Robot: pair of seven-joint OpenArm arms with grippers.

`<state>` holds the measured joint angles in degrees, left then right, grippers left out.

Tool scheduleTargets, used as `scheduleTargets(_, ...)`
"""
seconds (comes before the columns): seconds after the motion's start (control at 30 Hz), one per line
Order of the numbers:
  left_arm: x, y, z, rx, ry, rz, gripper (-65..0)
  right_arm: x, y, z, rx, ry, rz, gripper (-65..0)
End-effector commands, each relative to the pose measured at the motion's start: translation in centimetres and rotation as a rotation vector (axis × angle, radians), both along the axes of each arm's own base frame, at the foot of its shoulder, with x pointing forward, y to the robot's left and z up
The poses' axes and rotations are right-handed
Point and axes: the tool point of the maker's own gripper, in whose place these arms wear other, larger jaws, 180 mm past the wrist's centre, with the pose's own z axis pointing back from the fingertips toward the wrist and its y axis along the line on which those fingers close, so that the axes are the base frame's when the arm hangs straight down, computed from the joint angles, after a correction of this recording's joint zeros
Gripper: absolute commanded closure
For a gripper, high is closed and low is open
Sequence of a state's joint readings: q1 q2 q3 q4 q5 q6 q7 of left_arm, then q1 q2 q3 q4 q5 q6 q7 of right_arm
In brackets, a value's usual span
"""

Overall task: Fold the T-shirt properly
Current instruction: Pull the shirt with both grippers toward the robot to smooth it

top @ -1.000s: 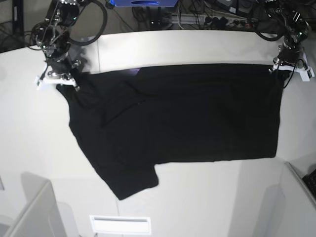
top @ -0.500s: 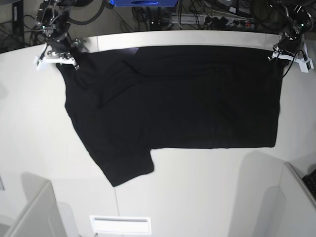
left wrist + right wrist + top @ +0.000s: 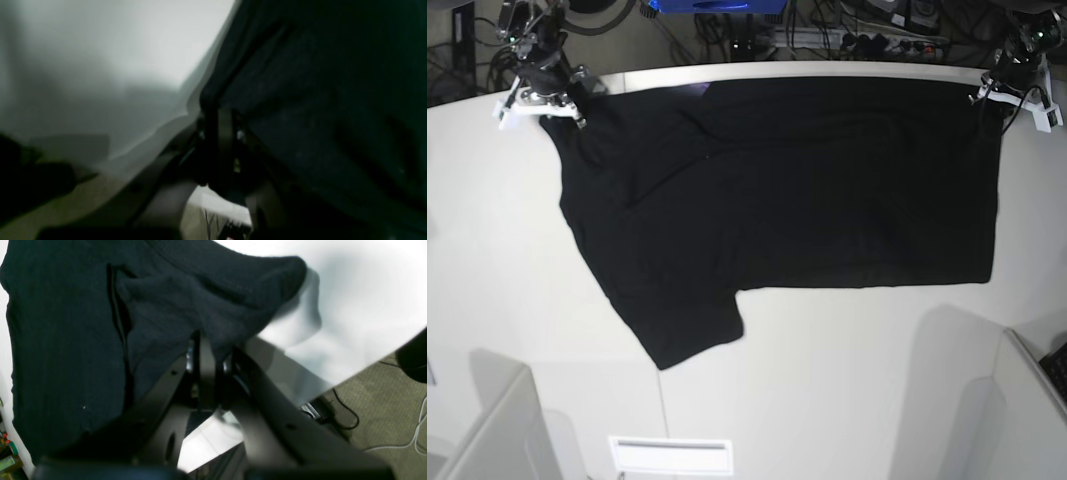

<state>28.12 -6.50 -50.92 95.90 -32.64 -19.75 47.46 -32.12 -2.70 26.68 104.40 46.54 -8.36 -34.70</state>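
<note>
T-shirt [image 3: 777,190] lies spread on the white table [image 3: 827,400], its top edge along the table's far edge, one sleeve trailing toward the near-left corner; no print visible, plain black side up. Left gripper [image 3: 1012,95] at the far-right corner, jaws closed on the cloth edge; its wrist view is blurred but shows fabric pinched between the fingers. Right gripper [image 3: 537,100] at the far-left corner, likewise clamped on a bunched corner of cloth, clear in its wrist view. Step in hand, as judged: both arms holding the far edge taut, straightening the garment or starting a fold. Next move calls for equal tension on both corners and carrying that edge evenly so no wrinkles set.
</note>
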Motion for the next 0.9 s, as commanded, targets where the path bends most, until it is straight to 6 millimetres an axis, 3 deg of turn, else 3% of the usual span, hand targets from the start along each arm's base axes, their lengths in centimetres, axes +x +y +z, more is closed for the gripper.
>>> scheduleTargets(0.0, 0.4, 0.7, 0.9, 0.030, -0.024, -0.008, 0.0, 0.3, -0.6, 0.6, -0.018, -0.025, -0.007, 0.0)
scheduleTargets(0.3, 0.4, 0.7, 1.0, 0.031, -0.024, -0.007, -0.8, -0.4, -0.5, 0.4, -0.016, -0.011, -0.005, 0.0)
scheduleTargets(0.37, 0.5, 0.7, 1.2, 0.036, -0.027, -0.010, -15.6, -0.8, -0.5, 0.3, -0.016, 0.000, -0.005, 0.0)
scheduleTargets(0.47, 0.6, 0.7, 1.2, 0.036, -0.031, -0.010, -32.1, -1.0, -0.3, 0.6, 0.002, -0.009, -0.011, 0.0)
scheduleTargets(0.57, 0.5, 0.8, 1.2, 0.037, -0.031, -0.009, -42.6, -1.1, -0.1, 1.1, 0.031, -0.025, -0.016, -11.1)
scheduleTargets(0.7, 0.5, 0.9, 1.3, 0.039, -0.033, -0.006, -44.8, -1.5, 0.0, 1.3, 0.046, -0.028, -0.024, -27.3)
scheduleTargets(0.87, -1.0, 4.5, 3.5, 0.108, -0.066, 0.096, -44.9, -2.2, -2.3, 2.0, 0.000, -0.032, -0.084, -28.2)
